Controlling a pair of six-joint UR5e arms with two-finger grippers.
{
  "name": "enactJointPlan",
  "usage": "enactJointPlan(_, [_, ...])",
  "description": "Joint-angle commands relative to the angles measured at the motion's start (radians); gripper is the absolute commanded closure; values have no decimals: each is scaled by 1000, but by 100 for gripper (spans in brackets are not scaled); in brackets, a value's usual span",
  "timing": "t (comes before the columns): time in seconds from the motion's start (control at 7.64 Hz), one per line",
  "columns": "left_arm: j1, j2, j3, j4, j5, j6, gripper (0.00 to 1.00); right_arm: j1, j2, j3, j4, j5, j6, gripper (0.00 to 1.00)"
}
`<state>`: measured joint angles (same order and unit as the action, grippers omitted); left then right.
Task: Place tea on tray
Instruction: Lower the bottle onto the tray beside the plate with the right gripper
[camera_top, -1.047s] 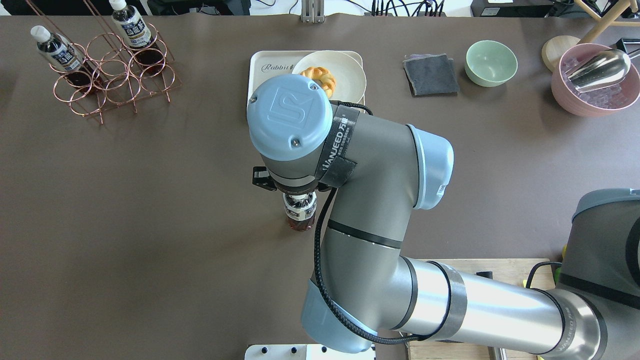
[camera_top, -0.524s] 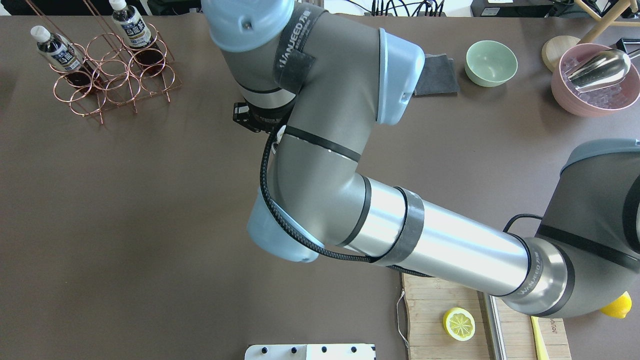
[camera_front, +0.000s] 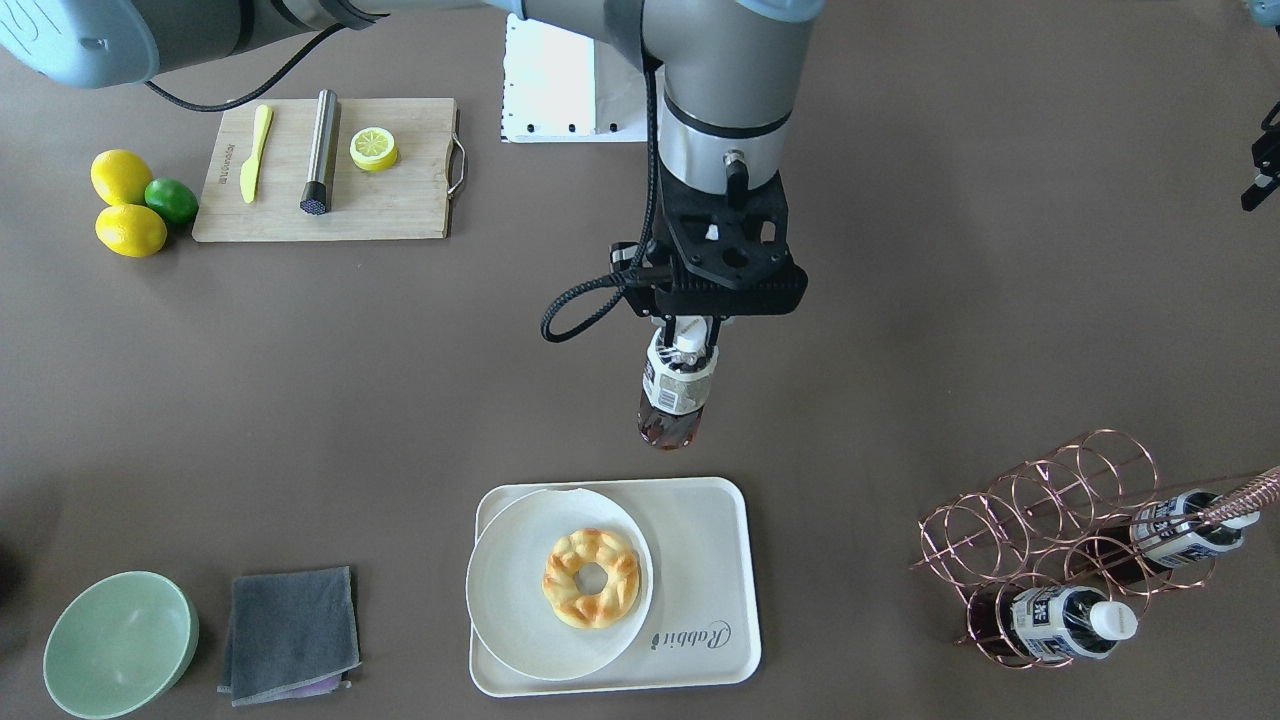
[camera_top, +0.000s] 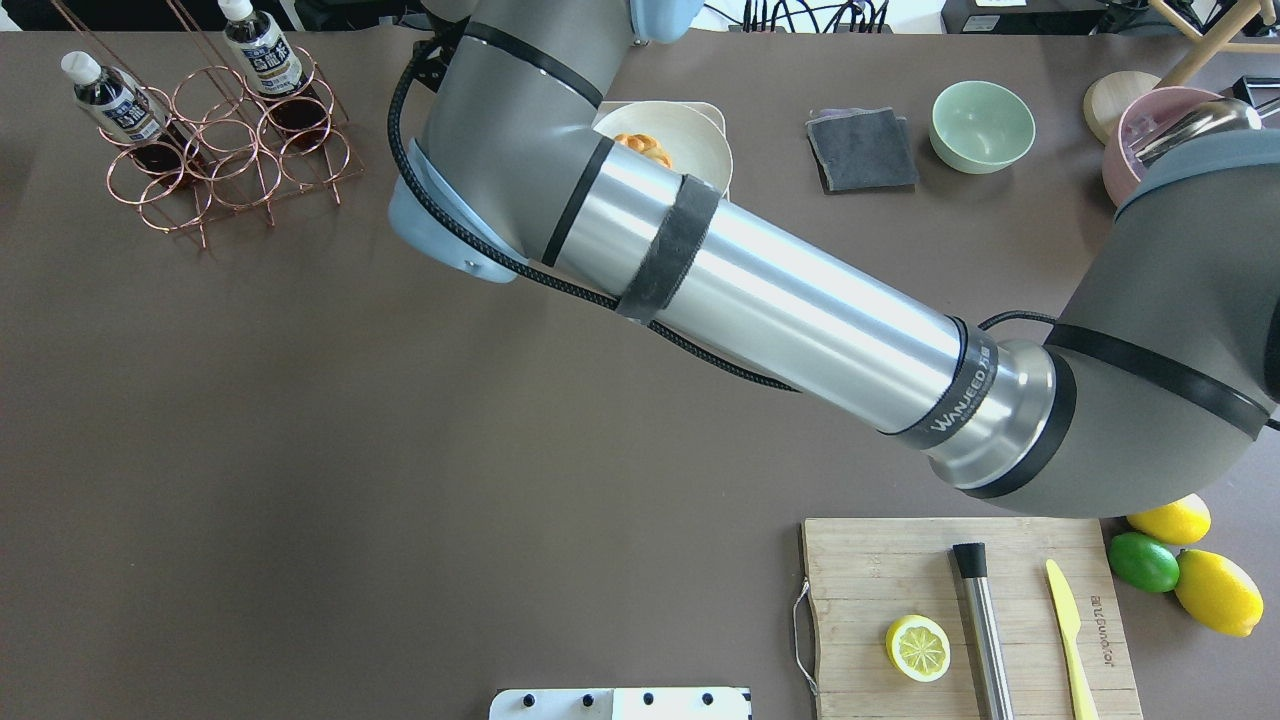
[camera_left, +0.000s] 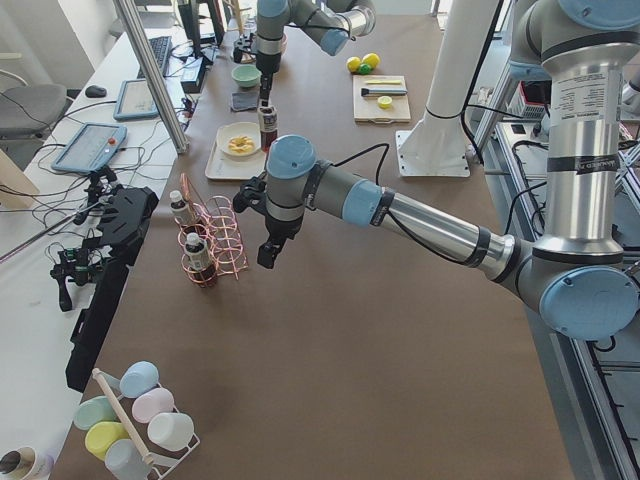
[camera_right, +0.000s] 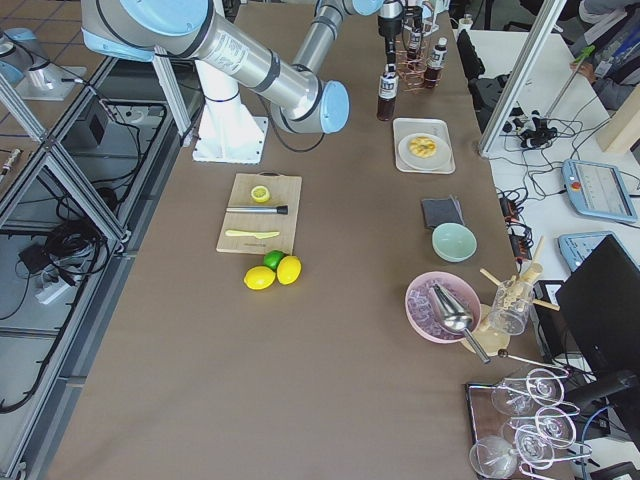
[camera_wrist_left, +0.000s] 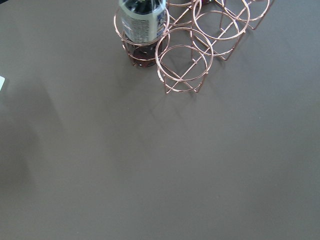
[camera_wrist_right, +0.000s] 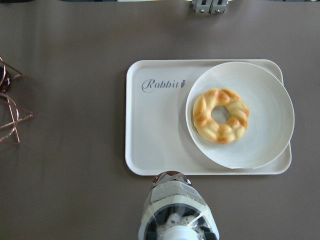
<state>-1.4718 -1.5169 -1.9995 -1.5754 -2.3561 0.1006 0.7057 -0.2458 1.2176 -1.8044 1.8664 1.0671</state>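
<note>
While the tea (camera_front: 672, 400) hangs upright above the table, just short of the tray (camera_front: 700, 545), the right gripper (camera_front: 686, 345) is clamped on its capped top. Done well, the next move carries it over the tray's bare lettered half, beside the plate (camera_front: 505, 600) and doughnut (camera_front: 591, 577), and sets it flat before release. The left gripper (camera_left: 267, 255) hovers near the rack (camera_front: 1050, 520); its spread cannot be told.
</note>
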Motion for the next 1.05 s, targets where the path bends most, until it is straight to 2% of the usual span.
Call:
enactJointPlan(0.0, [-79,52,-7,-8,-8,1,3,76,127,-325,197,66,-4,100])
enactJointPlan(0.13, [-82,53,-8,-8,-25,1,3,80,132,-369,253,65,0,100])
enactJointPlan(0.39, [-91,70,-8,-6,-35,-1,3,81,155,-545,418,60,20,100])
enactJointPlan(0.92, [-91,81,-8,-9,-35,-2,3,80,171,-610,441,63,14,100])
